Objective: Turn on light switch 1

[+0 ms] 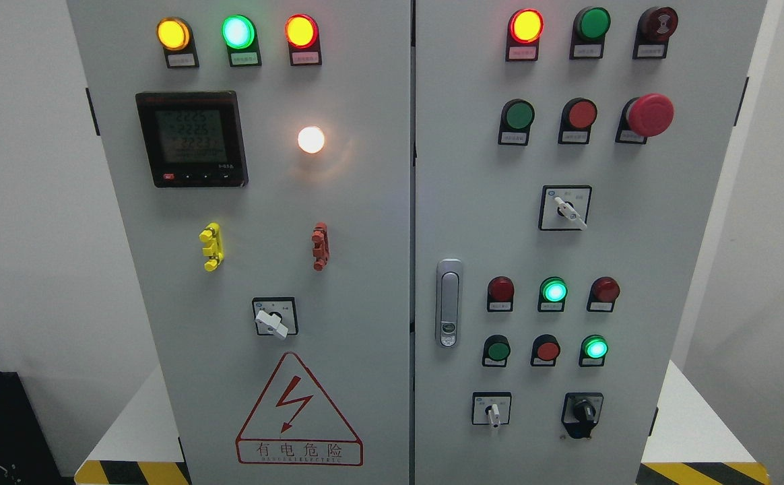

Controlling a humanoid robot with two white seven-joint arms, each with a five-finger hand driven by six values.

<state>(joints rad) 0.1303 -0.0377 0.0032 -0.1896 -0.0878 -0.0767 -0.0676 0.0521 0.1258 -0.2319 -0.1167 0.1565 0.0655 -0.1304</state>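
1. a grey two-door electrical cabinet (365,283) is seen head-on, filling most of the head view; neither robot hand is shown, so whether the fingers are open or closed cannot be told.
2. on the left door, three lit indicator lamps are set along the top: yellow (173,34), green (238,31) and red (301,31).
3. a digital meter (191,139) with a lit display is mounted at about 7 o'clock from the green lamp, and a glowing white lamp (311,139) is placed at 3 o'clock from the meter.
4. a yellow clip (211,246) and a red clip (320,246) are fixed lower down, well apart from each other.
5. a white rotary switch (273,318) is found between and below the clips, its handle pointed toward roughly 4 o'clock; which control is light switch 1 cannot be told, since the labels are too small to read.
6. a triangular red warning sign (298,412) with a lightning bolt is placed at 6 o'clock from that switch.
7. on the right door, a lit red lamp (526,25) is seen at the top left, and a red mushroom button (649,114) at 4 o'clock from it.
8. a second white rotary switch (566,209) is mounted at mid-door, a door latch (448,303) near the left edge, and two lit green lamps (553,291) (595,348) lower down.
9. a small white switch (493,411) and a black selector knob (582,412) are placed along the bottom.
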